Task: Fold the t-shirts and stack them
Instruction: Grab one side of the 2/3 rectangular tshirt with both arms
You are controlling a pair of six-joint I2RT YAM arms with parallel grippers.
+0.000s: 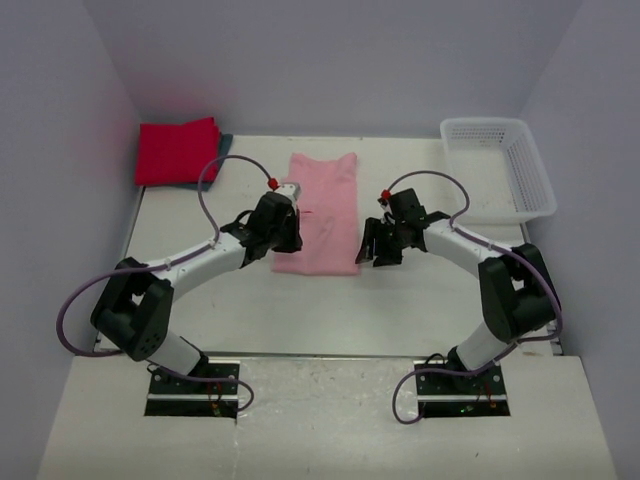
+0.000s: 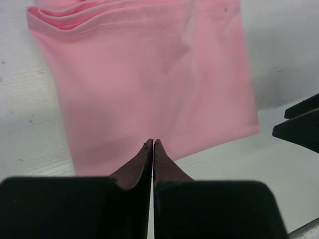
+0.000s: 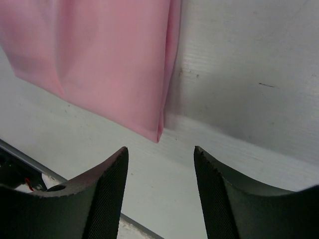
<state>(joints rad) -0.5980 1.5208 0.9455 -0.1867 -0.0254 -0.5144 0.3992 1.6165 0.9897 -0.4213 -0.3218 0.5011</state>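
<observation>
The pale pink t-shirt (image 1: 320, 212) lies folded into a long strip in the middle of the table; it also shows in the left wrist view (image 2: 149, 84) and the right wrist view (image 3: 99, 59). My left gripper (image 1: 287, 240) (image 2: 153, 142) is shut and empty, hovering over the strip's near left part. My right gripper (image 1: 378, 252) (image 3: 160, 148) is open, just off the strip's near right corner, not touching it. The crimson-red folded t-shirt (image 1: 178, 150) lies at the far left on the dark teal one (image 1: 226, 142), of which only an edge shows.
A white plastic mesh basket (image 1: 484, 122) stands at the far right corner. Pale walls close in the table on three sides. The right gripper's fingers (image 2: 299, 127) show at the right edge of the left wrist view.
</observation>
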